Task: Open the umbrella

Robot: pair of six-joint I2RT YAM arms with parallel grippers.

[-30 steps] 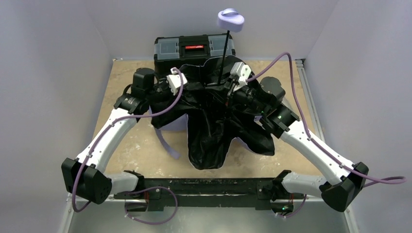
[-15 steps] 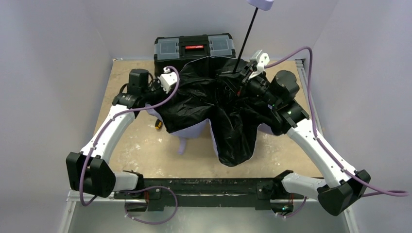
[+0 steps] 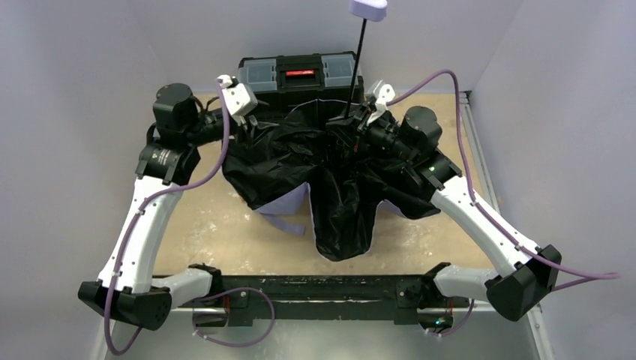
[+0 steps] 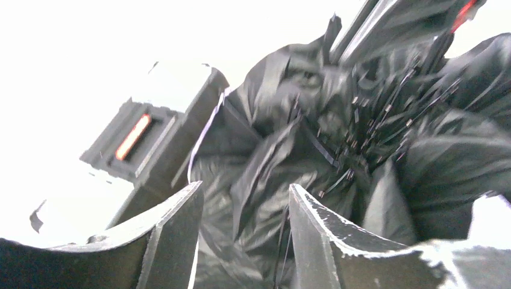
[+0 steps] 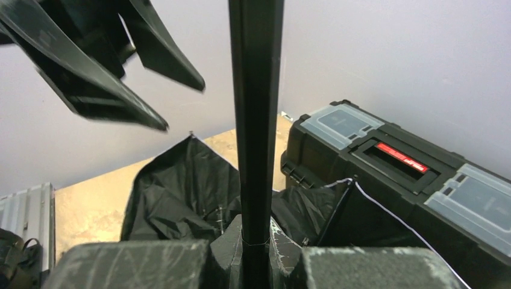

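The umbrella [image 3: 300,161] hangs half spread over the table, black lining up, with a flap of pale lavender outer fabric [image 3: 289,204] showing at its front. Its thin black shaft [image 3: 357,67] rises almost upright to the pale handle [image 3: 367,8] at the top edge. My right gripper [image 3: 358,120] is shut on the shaft low down, just above the canopy; in the right wrist view the shaft [image 5: 256,120] runs up from between the closed fingers of the right gripper [image 5: 257,232]. My left gripper [image 3: 247,124] stands open at the canopy's back left edge. The left gripper [image 4: 244,198] has black fabric and ribs [image 4: 361,126] just beyond its fingers.
A black toolbox [image 3: 300,75] with a red latch stands against the back wall, right behind the canopy; it also shows as the toolbox [image 5: 391,174] and the toolbox [image 4: 138,144]. Grey walls close in at left, right and back. Bare tan tabletop [image 3: 225,232] lies in front of the umbrella.
My left gripper opened, let go of the black fabric and rose. The right gripper shifted left with the shaft, which now stands more upright. The canopy sagged.
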